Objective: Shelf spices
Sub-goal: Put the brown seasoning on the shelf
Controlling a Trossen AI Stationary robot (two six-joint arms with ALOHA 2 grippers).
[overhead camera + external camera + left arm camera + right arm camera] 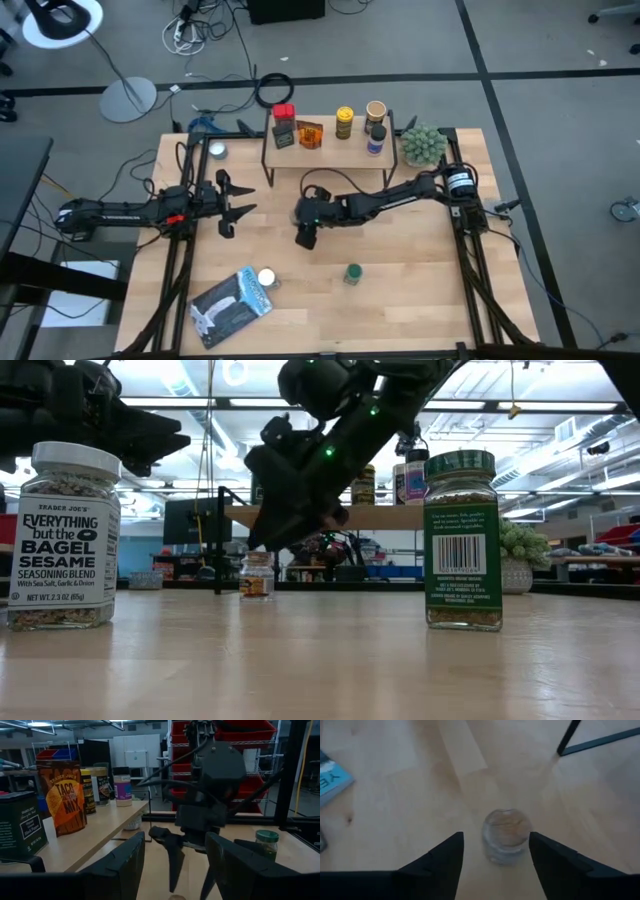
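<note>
Right end effector (306,236), fingers spread and gripping nothing, hangs at the centre of the high view above the desk (400,290), with a small clear jar (506,836) standing between its fingers in the right wrist view. Left end effector (232,204), also released, waits at left centre. Along the top sits the shelf (325,152), carrying a dark tin (284,133), an orange taco packet (309,133) and three jars. A flat blue packet (229,306) lies lower left, touching a white-lidded jar (266,278); a green-lidded jar (352,272) stands lower centre.

Taco mix packet (65,795) on shelf (100,832)
</note>
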